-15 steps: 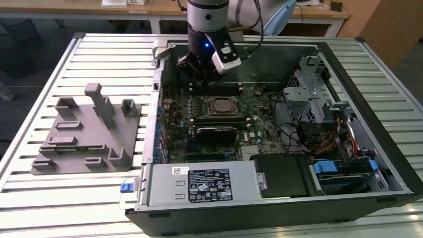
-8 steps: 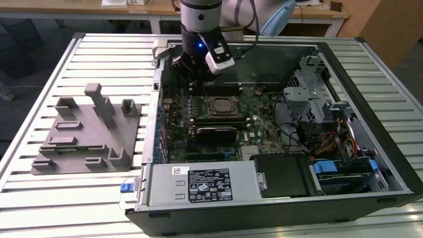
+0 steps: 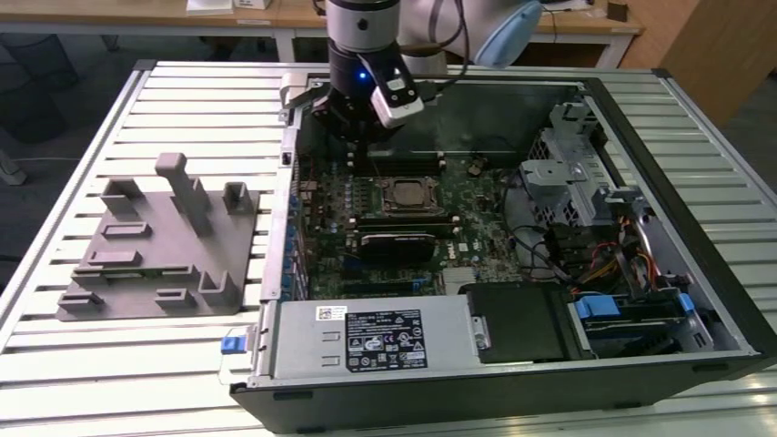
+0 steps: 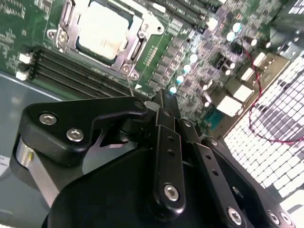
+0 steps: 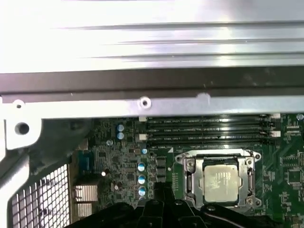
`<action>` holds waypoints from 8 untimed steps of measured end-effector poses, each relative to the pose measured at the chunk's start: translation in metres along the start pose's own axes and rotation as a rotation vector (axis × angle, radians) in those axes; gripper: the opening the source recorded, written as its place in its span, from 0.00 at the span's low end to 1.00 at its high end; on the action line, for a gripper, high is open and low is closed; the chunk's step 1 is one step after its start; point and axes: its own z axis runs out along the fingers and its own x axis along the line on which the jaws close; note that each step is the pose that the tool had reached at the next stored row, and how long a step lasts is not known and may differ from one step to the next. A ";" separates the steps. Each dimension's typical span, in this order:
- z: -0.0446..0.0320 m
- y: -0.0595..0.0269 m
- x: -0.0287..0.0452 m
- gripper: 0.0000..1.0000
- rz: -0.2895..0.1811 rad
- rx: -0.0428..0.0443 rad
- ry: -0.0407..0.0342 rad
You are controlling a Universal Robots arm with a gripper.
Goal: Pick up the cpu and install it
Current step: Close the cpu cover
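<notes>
Cpu (image 5: pixel 221 179) seated in socket (image 5: pixel 189 167), pincer (image 4: pixel 163 99) closed, empty, nearby above

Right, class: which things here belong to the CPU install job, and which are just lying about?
Part of the job:
cpu, lying in its socket
gripper, over the motherboard

Just lying about:
grey fixture on the table
power supply
memory slots

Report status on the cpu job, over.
Status: gripper shut, empty, above the motherboard beside the socket. The cpu sits in the socket, clear of the gripper. Nothing lies between them.
</notes>
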 end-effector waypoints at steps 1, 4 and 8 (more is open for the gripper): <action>0.0002 0.0016 0.0005 0.11 -0.001 -0.0001 -0.0001; 0.0008 0.0057 0.0022 0.11 -0.004 -0.0008 0.0001; 0.0018 0.0105 0.0045 0.11 -0.010 -0.0010 0.0000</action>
